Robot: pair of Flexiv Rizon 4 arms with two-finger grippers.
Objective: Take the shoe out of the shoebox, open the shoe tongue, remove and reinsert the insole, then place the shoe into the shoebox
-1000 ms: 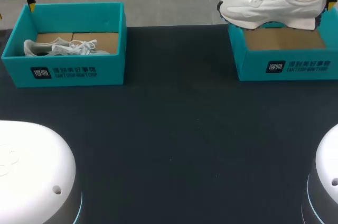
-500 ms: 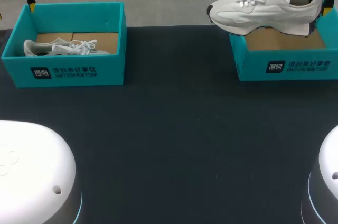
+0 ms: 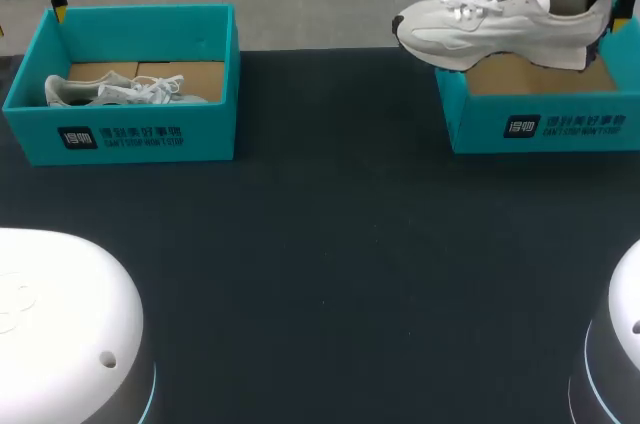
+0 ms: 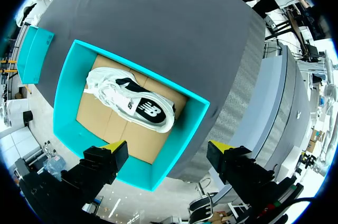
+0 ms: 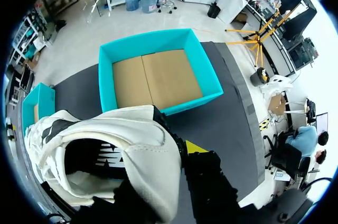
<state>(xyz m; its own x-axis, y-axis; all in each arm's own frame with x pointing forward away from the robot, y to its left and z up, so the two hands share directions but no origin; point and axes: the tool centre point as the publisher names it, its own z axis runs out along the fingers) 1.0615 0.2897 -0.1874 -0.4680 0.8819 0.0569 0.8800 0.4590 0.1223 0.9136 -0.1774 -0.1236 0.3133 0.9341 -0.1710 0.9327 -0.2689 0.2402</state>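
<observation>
Above the right shoebox (image 3: 545,126), at the far right of the worktop (image 3: 330,244), the white shoe (image 3: 500,19) hangs clear in the air. The right claw (image 5: 177,150) has it by the heel: one yellow tip shows outside the heel collar and the other finger seems to sit inside the opening, so I take the claw to be closed on the shoe. Compared with a second ago, the shoe has shifted toward the middle of the worktop and its toe has tipped up a little. Over the last half second it has barely moved. Its toe now pokes out past the box wall nearest the middle, while its heel is over the box, whose cardboard floor lies bare in the right wrist view. I judge the first step nearly done: the shoe is out of its box but not yet set down. The next move probably calls for carrying it to the open worktop in front, where the tongue can be reached. The left claw (image 4: 168,147) hovers with fingers spread wide, holding nothing, above the left shoebox (image 3: 200,134), where a second shoe (image 4: 132,105) lies as before.
</observation>
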